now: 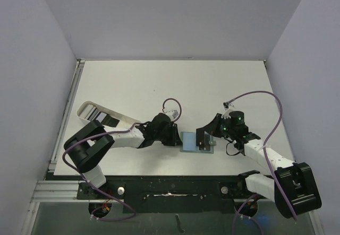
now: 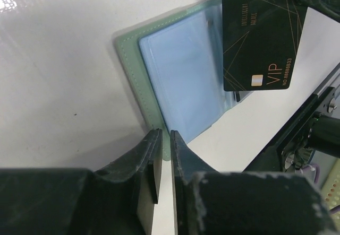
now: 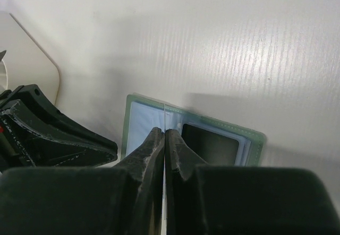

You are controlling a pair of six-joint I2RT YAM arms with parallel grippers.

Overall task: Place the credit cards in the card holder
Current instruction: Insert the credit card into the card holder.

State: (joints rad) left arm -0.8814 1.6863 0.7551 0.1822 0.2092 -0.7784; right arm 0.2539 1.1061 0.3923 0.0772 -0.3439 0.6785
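Note:
The card holder [image 1: 189,142] lies open on the table, green rim and light blue slots up; it also shows in the left wrist view [image 2: 180,76] and the right wrist view [image 3: 143,119]. My left gripper [image 1: 178,136] [image 2: 165,135] is shut on its left green edge. My right gripper [image 1: 205,137] [image 3: 165,133] is shut on a black VIP credit card [image 2: 260,33], holding it on edge just above the holder's middle fold; there it shows only as a thin line [image 3: 166,112]. Another dark card [image 3: 210,145] sits in the holder's right-hand slot.
A white oblong tray [image 1: 87,109] lies at the left behind my left arm, with dark cards [image 1: 99,116] in it; its corner shows in the right wrist view [image 3: 26,60]. Grey walls enclose the table on three sides.

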